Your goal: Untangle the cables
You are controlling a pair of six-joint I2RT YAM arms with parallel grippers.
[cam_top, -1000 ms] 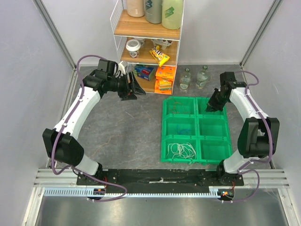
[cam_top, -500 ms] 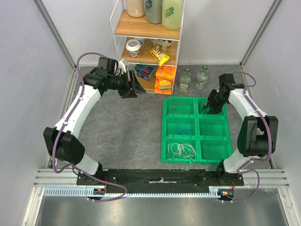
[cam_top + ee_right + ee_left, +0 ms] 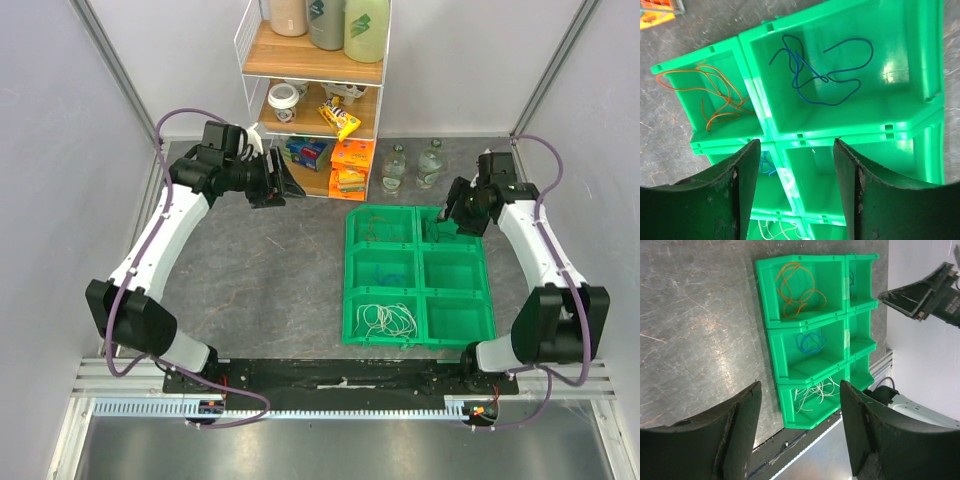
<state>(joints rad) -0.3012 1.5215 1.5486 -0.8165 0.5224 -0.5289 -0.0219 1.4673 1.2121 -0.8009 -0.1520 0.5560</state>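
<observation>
Now our right gripper, jaws apart and empty, hangs straight above the dark blue cable in its bin; left gripper, also apart, is well away.

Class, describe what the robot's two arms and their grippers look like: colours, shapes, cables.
Both arms, left arm and right arm, have white links, black joints and a looping purple hose. The left gripper and right gripper have dark, curved, scuffed fingers.

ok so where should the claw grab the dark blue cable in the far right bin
Take the dark blue cable where its strands cross, left of centre, probably from straight above: it lies loose on the bin floor with walls all round.
</observation>
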